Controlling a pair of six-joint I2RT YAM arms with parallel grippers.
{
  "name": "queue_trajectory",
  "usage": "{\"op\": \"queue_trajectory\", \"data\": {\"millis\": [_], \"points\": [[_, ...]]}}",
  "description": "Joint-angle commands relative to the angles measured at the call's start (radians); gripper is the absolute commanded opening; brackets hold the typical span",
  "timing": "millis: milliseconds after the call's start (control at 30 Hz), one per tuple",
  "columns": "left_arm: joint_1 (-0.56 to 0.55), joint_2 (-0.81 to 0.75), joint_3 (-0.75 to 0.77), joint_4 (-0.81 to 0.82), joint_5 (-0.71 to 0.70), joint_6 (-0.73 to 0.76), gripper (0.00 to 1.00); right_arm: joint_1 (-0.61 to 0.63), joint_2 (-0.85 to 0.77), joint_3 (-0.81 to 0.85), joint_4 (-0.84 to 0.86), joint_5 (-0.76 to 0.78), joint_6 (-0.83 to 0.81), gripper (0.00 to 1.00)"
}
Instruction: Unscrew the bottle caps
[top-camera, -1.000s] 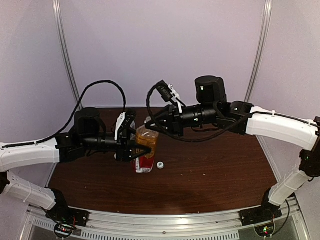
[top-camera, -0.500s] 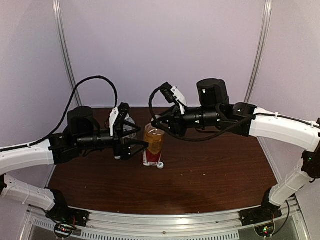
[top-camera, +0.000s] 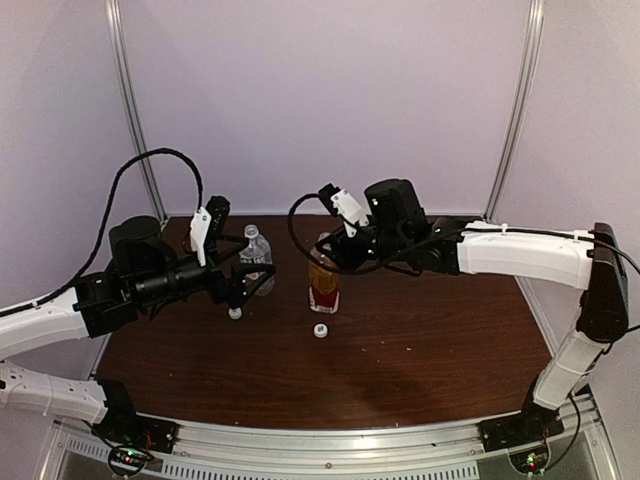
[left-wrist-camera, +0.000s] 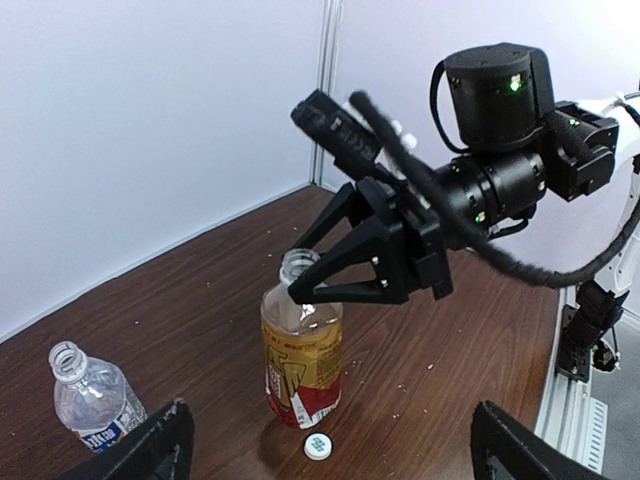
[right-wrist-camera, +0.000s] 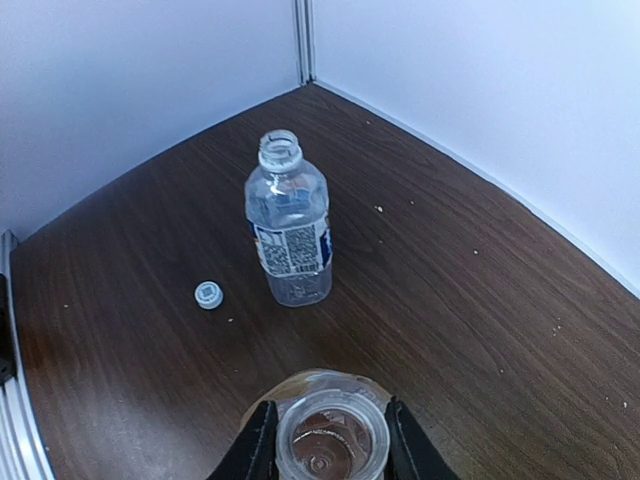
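L gripper (top-camera: 239, 296) released amber bottle (top-camera: 323, 287), backed off left

Soft, even light, faint shadows on the dark table (top-camera: 430, 340); overhead view bows at its edges, clear bottle (right-wrist-camera: 288, 230) looks crisp.

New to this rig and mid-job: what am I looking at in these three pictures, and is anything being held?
Two robot arms share a table. The wide picture comes from above and behind them; the other two come from cameras on each wrist. The right hand grips the open amber bottle by its neck; one white cap lies beside it. The left hand is open, holding nothing. The clear bottle stands open, apart, a second cap beside it.
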Motion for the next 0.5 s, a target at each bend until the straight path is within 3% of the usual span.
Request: {"op": "queue_trajectory", "data": {"millis": [0, 467], "points": [[0.000, -0.027, -0.021, -0.001, -0.079, 0.012, 0.98, -0.010, 0.070, 0.041, 0.064, 0.101, -0.032, 0.00], [0.000, -0.044, -0.033, -0.020, -0.088, 0.017, 0.98, -0.034, 0.191, 0.026, 0.158, 0.118, -0.074, 0.03]]}}
